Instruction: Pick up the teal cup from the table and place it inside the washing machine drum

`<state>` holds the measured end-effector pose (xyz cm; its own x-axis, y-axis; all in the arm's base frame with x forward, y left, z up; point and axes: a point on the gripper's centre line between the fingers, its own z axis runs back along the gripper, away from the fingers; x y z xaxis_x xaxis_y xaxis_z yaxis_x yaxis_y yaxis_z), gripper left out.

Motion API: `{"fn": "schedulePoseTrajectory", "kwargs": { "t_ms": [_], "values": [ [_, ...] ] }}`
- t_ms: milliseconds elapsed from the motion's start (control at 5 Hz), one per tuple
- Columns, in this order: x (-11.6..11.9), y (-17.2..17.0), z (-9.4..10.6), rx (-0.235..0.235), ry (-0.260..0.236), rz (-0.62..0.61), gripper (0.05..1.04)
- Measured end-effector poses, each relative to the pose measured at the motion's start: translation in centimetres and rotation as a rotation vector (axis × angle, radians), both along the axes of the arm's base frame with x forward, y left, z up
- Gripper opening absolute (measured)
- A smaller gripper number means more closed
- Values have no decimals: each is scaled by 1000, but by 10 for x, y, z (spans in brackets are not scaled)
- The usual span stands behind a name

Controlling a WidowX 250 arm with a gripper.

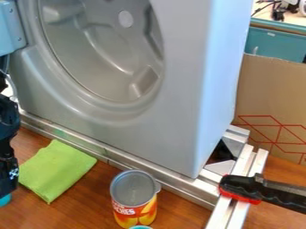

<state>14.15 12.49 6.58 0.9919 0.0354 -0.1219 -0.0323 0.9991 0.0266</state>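
The lime-green folded cloth (57, 170), at the left side of the brown wooden bench (83, 203), seems light, soft (nothing fragile); its corner gives good hold. The black gripper (8, 176) is beside; open or closed, I cannot tell.

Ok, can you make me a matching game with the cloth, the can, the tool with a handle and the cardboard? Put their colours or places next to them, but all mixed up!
Things:
1. cloth
2. can
3. tool with a handle
4. cardboard

Colours and places:
A. black and a bit of red, over the metal rails
B. brown with red lines
C. standing upright, red and yellow on its side
D. plain bright green, lying on the wooden surface

Right pairs: 1-D, 2-C, 3-A, 4-B
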Motion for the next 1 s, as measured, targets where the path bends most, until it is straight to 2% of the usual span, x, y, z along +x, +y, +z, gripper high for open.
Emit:
{"fn": "schedulePoseTrajectory", "kwargs": {
  "t_ms": [200,400,600,800,1000],
  "values": [
    [-1,-1,-3,-7,6,-3,1000],
    [11,7,-5,32,-67,-56,1000],
    [16,17,-13,99,-90,-27,1000],
    [14,19,-31,86,-36,2,1000],
    [18,29,-39,98,10,22,1000]
  ]
}}
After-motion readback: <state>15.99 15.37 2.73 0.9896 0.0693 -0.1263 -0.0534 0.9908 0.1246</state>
